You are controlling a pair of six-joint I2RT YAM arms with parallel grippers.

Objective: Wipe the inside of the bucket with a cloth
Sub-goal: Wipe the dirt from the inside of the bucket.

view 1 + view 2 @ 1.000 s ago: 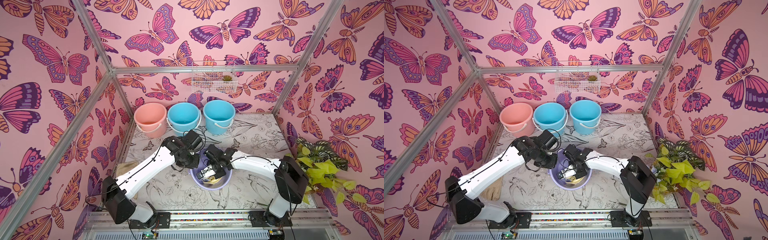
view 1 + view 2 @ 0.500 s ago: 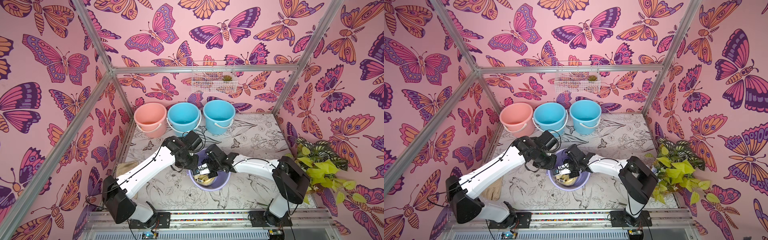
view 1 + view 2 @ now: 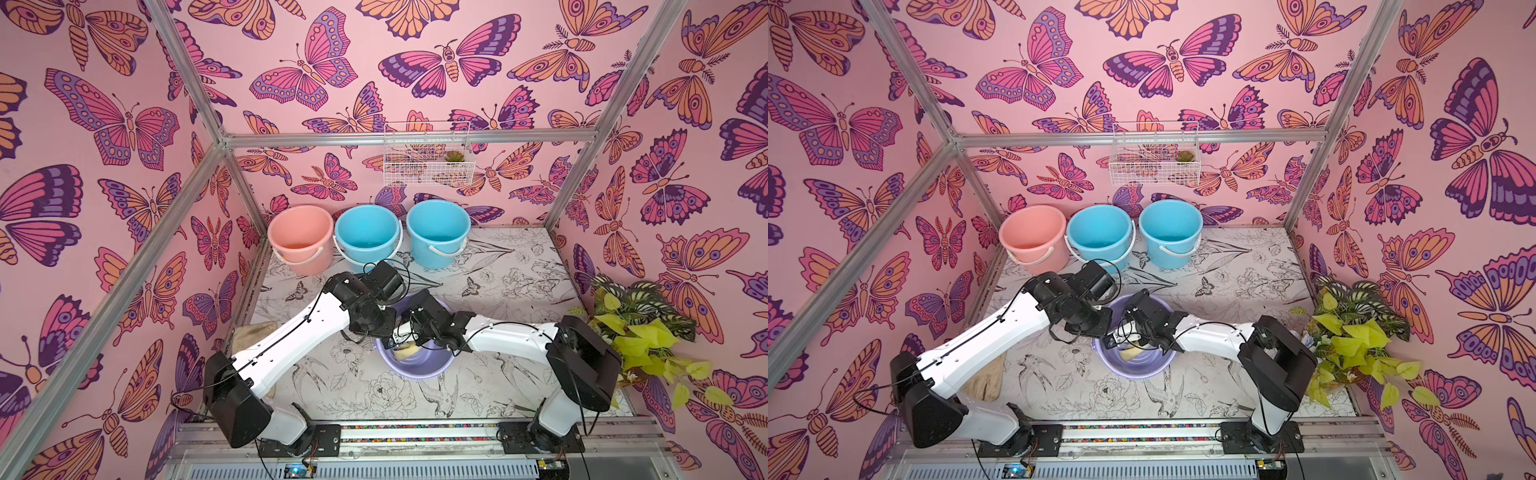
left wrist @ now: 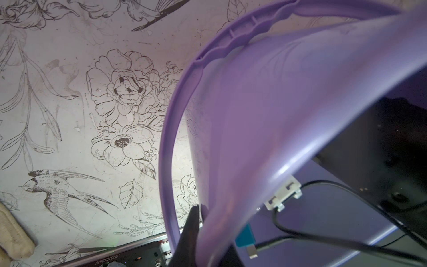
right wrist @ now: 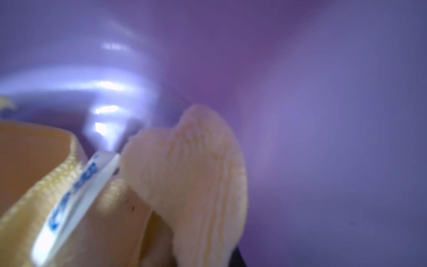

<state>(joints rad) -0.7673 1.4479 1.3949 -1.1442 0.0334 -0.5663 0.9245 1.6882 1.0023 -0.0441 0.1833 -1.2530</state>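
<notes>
The pale yellow cloth sits inside the purple bucket, bunched low against the inner wall. From the right wrist camera we see its folds and its white label with blue print pressed up close to the lens, with purple plastic all around. The right end effector reaches down into the bucket's mouth and is clenched on the cloth, though its fingers are mostly hidden by the fabric.

The left end effector is clamped on the bucket's rim. One dark finger lies against the outside of the wall, and the bucket's handle arcs past it.

The bucket stands on the desk, near the middle of its flower-and-bird print. Behind the bucket, along the back wall, stand a pink bucket and two blue buckets in a row. Above them hangs a white wire basket. On the left arm's side of the bucket, well apart from it and partly under that arm, lies a tan rag. On the right arm's side, at the desk's edge, is a leafy plant.
</notes>
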